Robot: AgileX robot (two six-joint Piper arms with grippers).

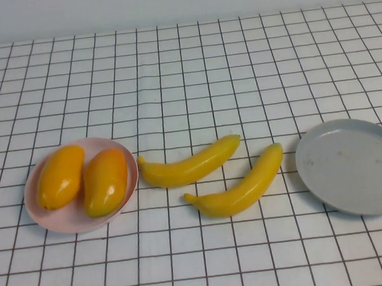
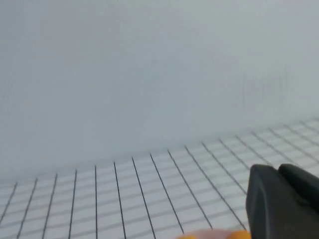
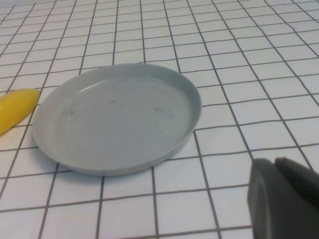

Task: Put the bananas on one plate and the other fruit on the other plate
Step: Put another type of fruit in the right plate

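Observation:
Two orange mango-like fruits lie side by side on the pink plate at the left. Both yellow bananas rest on the cloth mid-table, between the plates. The grey plate at the right holds nothing. Neither arm shows in the high view. In the left wrist view my left gripper is shut and holds nothing, raised and facing the back wall, with a sliver of orange fruit below it. My right gripper is shut and holds nothing, near the grey plate; a banana tip shows beside that plate.
A white cloth with a black grid covers the whole table. A plain pale wall runs along the far edge.

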